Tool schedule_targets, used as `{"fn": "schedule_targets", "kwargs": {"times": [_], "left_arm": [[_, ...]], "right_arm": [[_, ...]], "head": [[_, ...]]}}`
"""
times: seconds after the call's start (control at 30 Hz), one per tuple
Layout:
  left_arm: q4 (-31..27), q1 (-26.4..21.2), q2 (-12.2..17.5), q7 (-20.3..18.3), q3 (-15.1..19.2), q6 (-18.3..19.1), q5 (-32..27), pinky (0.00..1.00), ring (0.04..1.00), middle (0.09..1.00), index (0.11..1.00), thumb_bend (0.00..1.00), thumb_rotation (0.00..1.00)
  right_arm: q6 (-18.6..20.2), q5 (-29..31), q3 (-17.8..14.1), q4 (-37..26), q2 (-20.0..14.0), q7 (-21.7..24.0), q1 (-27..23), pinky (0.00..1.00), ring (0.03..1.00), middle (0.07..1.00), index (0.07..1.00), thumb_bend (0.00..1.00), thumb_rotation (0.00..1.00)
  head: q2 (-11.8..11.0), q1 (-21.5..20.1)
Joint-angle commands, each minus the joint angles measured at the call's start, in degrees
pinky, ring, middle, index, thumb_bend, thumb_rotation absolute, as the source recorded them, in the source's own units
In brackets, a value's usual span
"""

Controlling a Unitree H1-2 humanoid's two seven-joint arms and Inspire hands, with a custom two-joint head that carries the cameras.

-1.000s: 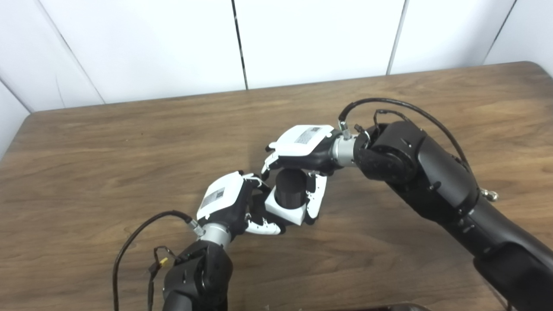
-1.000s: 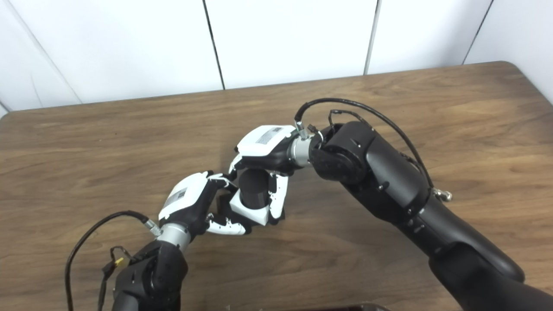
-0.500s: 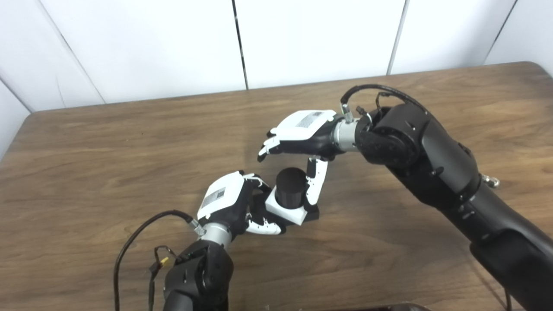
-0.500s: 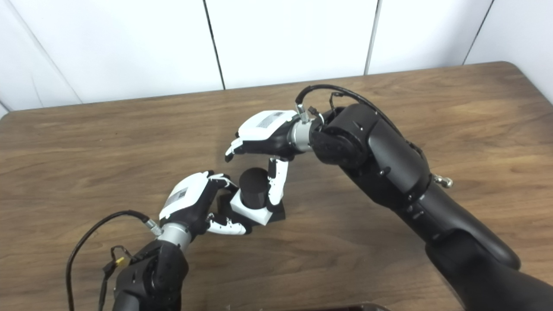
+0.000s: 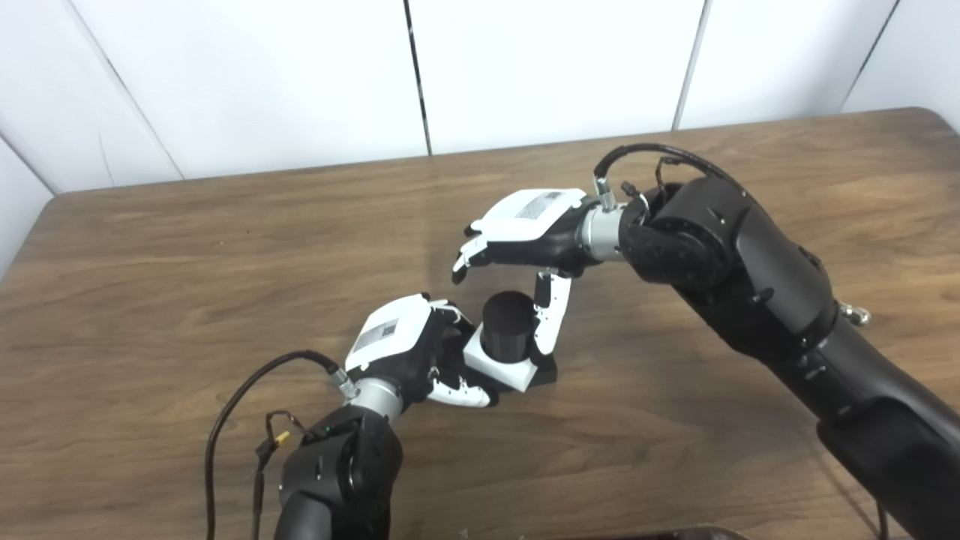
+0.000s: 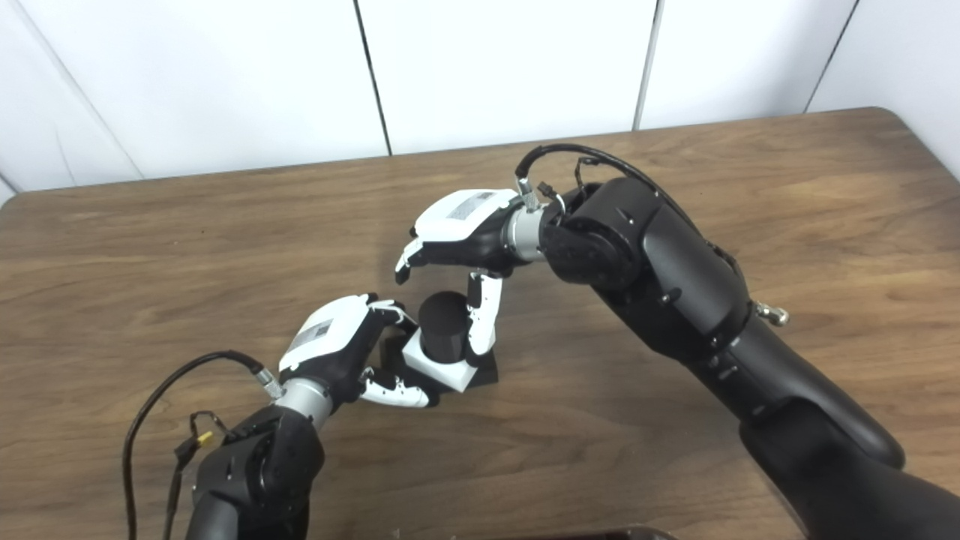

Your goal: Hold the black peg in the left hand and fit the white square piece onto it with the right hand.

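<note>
Left eye view shows the peg [image 5: 507,324], a black cylinder, standing upright through the white square piece [image 5: 498,366], which sits around its lower part. Under both there is a black base whose corner shows at the right, resting on the wooden surface [image 5: 187,262] near its middle. The left hand [image 5: 409,352] is closed on this assembly from the left side: its fingers [image 5: 457,394] wrap along the front edge of the square piece and others curl over the back. The right hand [image 5: 525,244] is above and a little behind the peg, holding nothing, with its fingers spread and curved down. Its thumb [image 5: 547,319] points down just beside the right side of the peg; I cannot tell if it touches. White wall panels stand behind the surface
</note>
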Motion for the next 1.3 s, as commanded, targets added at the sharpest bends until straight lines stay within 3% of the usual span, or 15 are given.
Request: {"fn": "schedule_targets", "kwargs": {"times": [0.0, 0.2, 0.4, 0.57, 0.8, 1.1, 1.27], "left_arm": [[0.7, 0.3, 0.5, -4.7, -0.9, 0.2, 0.3, 1.00, 1.000, 0.930, 0.869, 0.98, 0.35], [-0.3, -1.3, 2.3, -8.7, -0.8, 0.1, -0.3, 1.00, 1.000, 0.993, 0.989, 1.00, 0.41], [-1.2, -2.7, 3.7, -11.2, -0.8, 0.1, -0.4, 1.00, 1.000, 1.000, 1.000, 1.00, 0.42], [-1.7, -3.0, 4.2, -10.5, -0.9, -0.3, -0.1, 1.00, 1.000, 1.000, 1.000, 1.00, 0.43], [-4.6, -2.7, 3.5, -6.6, -0.6, -1.3, 4.7, 1.00, 1.000, 0.997, 1.000, 1.00, 0.44], [-8.9, -6.3, 1.2, -7.3, 4.0, -1.6, 6.9, 1.00, 1.000, 0.973, 0.973, 1.00, 0.44], [-11.9, -10.1, 0.1, -13.2, 7.8, -0.6, 8.1, 1.00, 1.000, 0.955, 0.947, 1.00, 0.45]], "right_arm": [[0.3, 0.3, -1.3, -1.1, -0.3, -1.2, -3.0, 1.00, 1.000, 0.923, 0.857, 1.00, 0.38], [0.1, 0.2, -1.5, -1.0, -0.4, -1.7, -2.9, 1.00, 1.000, 0.918, 0.855, 1.00, 0.39], [-0.5, 0.4, -1.7, -0.4, -0.3, -2.5, -2.8, 1.00, 1.000, 0.916, 0.852, 1.00, 0.39], [-0.5, 0.4, -1.6, -0.2, -0.3, -2.8, -3.0, 1.00, 1.000, 0.916, 0.853, 1.00, 0.40], [-0.1, 0.3, -1.7, -0.1, -0.5, -2.5, -3.2, 1.00, 1.000, 0.919, 0.848, 1.00, 0.40], [0.4, 0.6, -3.5, 0.0, -0.6, -4.0, -3.0, 1.00, 1.000, 0.917, 0.864, 1.00, 0.39], [0.3, 0.7, -4.7, -0.2, -1.2, -4.1, -3.3, 1.00, 1.000, 0.917, 0.878, 1.00, 0.39]], "head": [[0.1, -0.1], [-0.2, 0.0], [-0.4, -0.1], [-0.6, -0.2], [-0.8, 0.6], [-1.4, 1.2], [-1.5, 1.7]]}}
